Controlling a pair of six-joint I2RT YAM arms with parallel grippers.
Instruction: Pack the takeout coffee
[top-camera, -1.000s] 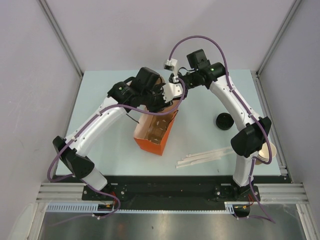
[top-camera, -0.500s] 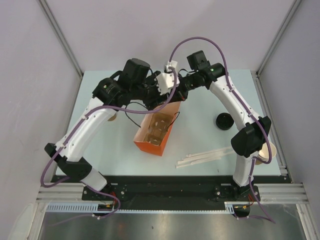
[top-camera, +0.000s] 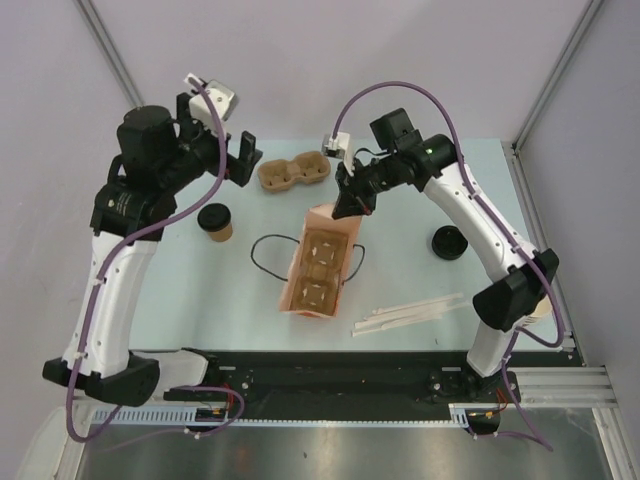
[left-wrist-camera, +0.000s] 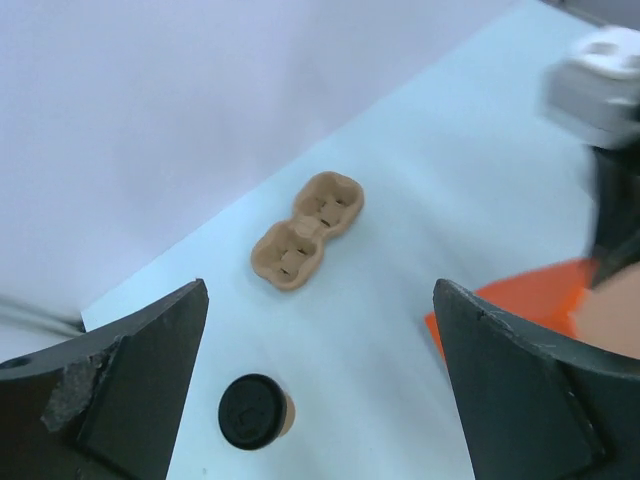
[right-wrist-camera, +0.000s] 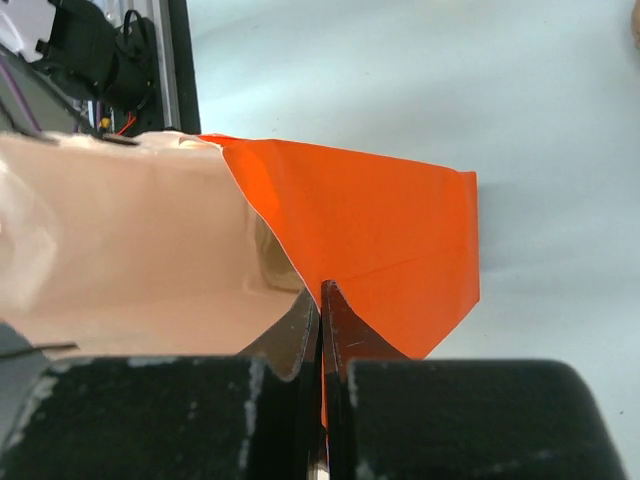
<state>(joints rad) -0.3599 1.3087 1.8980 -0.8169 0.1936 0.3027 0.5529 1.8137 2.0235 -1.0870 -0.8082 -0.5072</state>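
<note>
Gripping the orange bag (right-wrist-camera: 380, 220), carrier (top-camera: 318, 266) inside, right jaws clamp; left jaws gape empty.

The left gripper (left-wrist-camera: 320, 290) shows two dark fingers (left-wrist-camera: 130, 390) at the lower corners, standing wide apart with the pale blue-green table top (left-wrist-camera: 420, 200) between them. On that surface a tan moulded-pulp two-cup carrier (left-wrist-camera: 305, 230) lies near the white back wall (left-wrist-camera: 150, 100). Well apart from it and nearer the camera, a small tan paper cup with a round black plastic lid (left-wrist-camera: 255, 412) stands upright close to the left-hand finger. A corner of an orange paper bag (left-wrist-camera: 525, 298) enters at the right, just above the other finger, below a blurred white block (left-wrist-camera: 598, 85) and a dark shape.
</note>
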